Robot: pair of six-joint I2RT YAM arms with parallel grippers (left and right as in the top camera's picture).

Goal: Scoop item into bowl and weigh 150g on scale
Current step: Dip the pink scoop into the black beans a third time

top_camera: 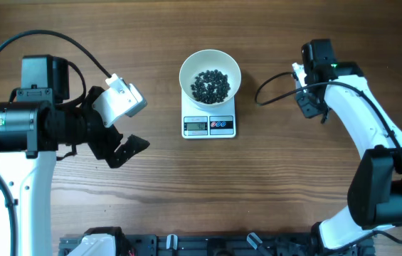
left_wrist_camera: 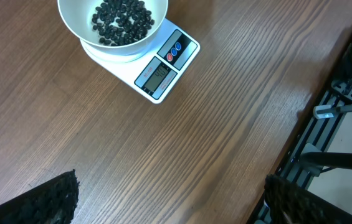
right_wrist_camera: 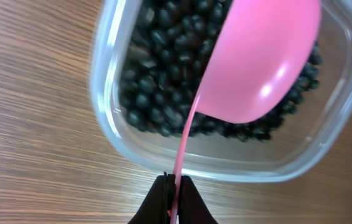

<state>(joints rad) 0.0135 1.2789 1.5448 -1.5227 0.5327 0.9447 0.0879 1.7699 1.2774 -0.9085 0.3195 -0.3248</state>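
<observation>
Beans (top_camera: 210,85) in bowl (top_camera: 184,71) on scale (top_camera: 209,126) | right tool (right_wrist_camera: 174,186), scale's 3 o'clock, clenches pink scoop (right_wrist_camera: 260,62) over clear tub (right_wrist_camera: 107,118), likely to refill | left tool (left_wrist_camera: 169,200) released

The digits on the scale (top_camera: 209,125) are too small to read. Top edges cut off the bowl (left_wrist_camera: 119,51) in the left wrist view, and the tub (right_wrist_camera: 225,167) and scoop (right_wrist_camera: 263,68) in the right wrist view.

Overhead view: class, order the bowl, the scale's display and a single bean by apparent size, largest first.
1. bowl
2. display on the scale
3. single bean
The bowl stands nearer the camera, but the gaps are too wide for that to matter.
</observation>
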